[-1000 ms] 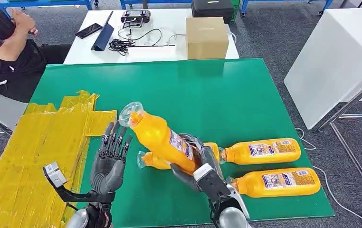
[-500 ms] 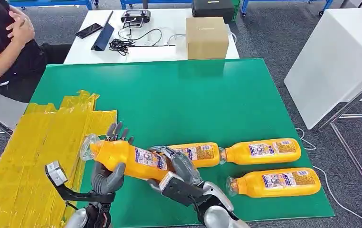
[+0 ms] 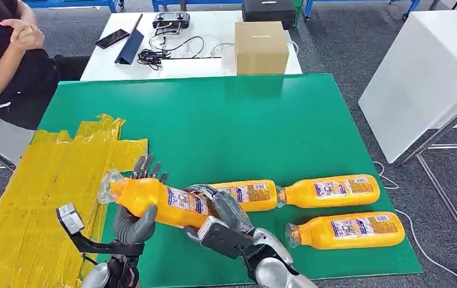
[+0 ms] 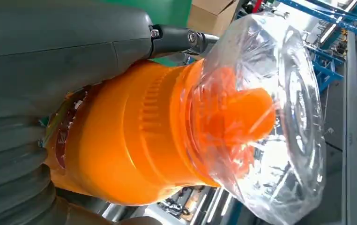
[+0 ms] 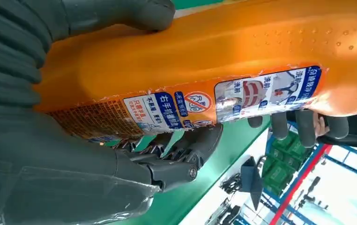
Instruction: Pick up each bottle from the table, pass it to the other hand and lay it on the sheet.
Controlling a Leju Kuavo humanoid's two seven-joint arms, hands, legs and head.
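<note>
The orange bottles [image 3: 160,203] wore blue-and-white labels, lying on a green table [image 3: 244,126] beside the crinkled yellow sheet [image 3: 40,180].

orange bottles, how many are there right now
4. One bottle is held between left hand and right hand; three lie on the green table. None looks hidden.

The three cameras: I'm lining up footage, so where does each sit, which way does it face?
Head view: high on the body, looking down at the green table; both arms, left hand, right hand.
Left wrist view: behind the left hand, facing the held bottle at its wrapped cap.
Right wrist view: behind the right hand, along the bottle's label.
Shared: all three show the held bottle.
</note>
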